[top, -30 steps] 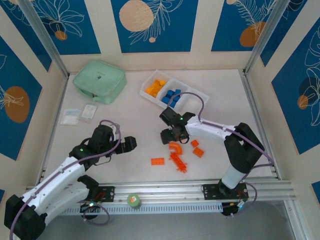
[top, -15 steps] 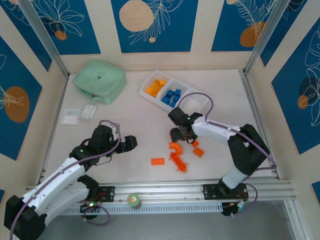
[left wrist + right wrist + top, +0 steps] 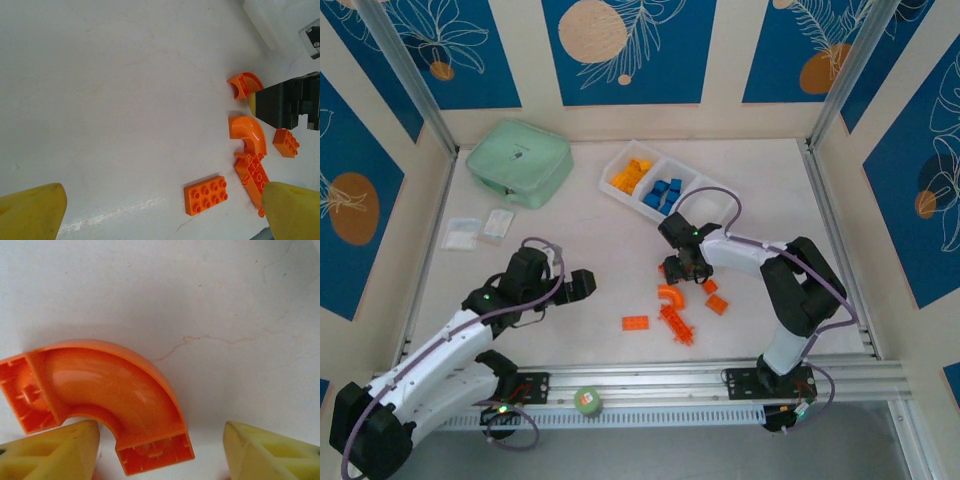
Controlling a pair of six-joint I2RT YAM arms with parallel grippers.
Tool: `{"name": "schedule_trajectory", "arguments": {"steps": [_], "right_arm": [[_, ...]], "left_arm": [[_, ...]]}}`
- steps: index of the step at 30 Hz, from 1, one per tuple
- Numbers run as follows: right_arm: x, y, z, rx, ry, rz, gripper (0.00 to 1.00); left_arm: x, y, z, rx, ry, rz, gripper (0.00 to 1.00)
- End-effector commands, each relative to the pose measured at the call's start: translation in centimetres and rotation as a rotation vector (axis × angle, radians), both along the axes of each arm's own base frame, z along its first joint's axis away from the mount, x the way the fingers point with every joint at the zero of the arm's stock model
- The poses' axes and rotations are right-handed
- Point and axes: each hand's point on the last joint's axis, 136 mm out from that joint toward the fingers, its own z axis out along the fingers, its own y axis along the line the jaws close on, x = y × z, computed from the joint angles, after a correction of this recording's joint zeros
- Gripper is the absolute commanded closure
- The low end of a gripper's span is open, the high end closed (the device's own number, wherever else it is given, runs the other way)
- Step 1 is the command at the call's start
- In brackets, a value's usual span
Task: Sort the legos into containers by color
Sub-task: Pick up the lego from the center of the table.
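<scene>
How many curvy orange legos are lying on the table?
2. One curved orange-red arch lies at the right arm's fingers. The other arch sits just nearer the robot's base, beside a long orange-red piece. More could be hidden.

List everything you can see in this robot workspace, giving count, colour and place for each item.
yellow-orange legos: several, yellow-orange, tray's left compartment
blue legos: several, blue, middle compartment
orange-red legos: about six, orange-red, loose on table near right arm
tray: one, white, far centre
case: one, mint-green, far left
packets: two, clear, near case
round object: one, green, front rail
left hand: one, yellow fingers, open over bare table
right hand: one, yellow fingers, open around an arch
</scene>
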Motion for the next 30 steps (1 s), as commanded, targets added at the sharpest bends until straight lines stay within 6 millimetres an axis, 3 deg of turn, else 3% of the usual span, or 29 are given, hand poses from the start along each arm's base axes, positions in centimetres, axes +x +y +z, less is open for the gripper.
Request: {"name": "schedule_trajectory", "arguments": {"steps": [1, 19, 24, 30], "right_arm": [[0.5, 0.8, -0.2, 0.020, 0.009, 0.033, 0.38], [0.5, 1.6, 0.1, 0.063, 0.009, 0.094, 0.67], [0.8, 2.0, 2.4, 0.102, -0.032, 0.095, 0.71], [2.6, 1.7, 7.5, 0.160, -0.125, 0.054, 0.71]], "left_arm": [[0.8, -0.3, 1.6, -0.023, -0.034, -0.004, 0.01], [1.4, -0.9, 2.2, -0.036, -0.037, -0.011, 0.01], [1.7, -1.2, 2.9, -0.041, -0.050, -0.019, 0.01], [2.8, -2.5, 3.9, -0.074, -0.063, -0.049, 0.01]]}}
